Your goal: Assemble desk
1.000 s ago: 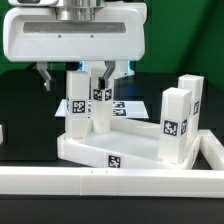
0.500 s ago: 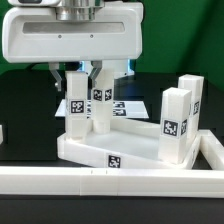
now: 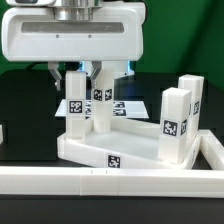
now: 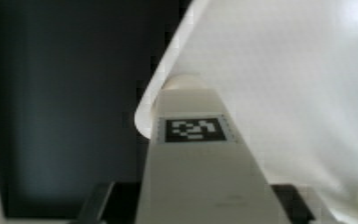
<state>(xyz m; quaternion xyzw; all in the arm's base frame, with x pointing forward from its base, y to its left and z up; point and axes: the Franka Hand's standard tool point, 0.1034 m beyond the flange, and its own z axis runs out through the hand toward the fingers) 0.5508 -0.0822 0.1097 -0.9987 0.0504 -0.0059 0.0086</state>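
Observation:
The desk slab (image 3: 130,150) lies flat with its rim up and four square white legs standing on it. Two legs (image 3: 176,125) stand at the exterior view's right. Two stand at its left, one (image 3: 101,100) just behind the other. My gripper (image 3: 77,72) comes down from above, shut on the top of the front left leg (image 3: 77,105). In the wrist view that leg (image 4: 197,165) with its tag runs between the dark fingers (image 4: 286,197), my gripper (image 4: 197,200) around it, with the white slab (image 4: 291,100) beside it.
A long white rail (image 3: 100,182) runs along the front and turns up the exterior view's right side (image 3: 214,150). The marker board (image 3: 132,106) lies on the black table behind the slab. A small white part (image 3: 2,131) shows at the left edge.
The fingers have closed in from a wide opening onto the front left leg. The hand and the desk have otherwise stayed in place.

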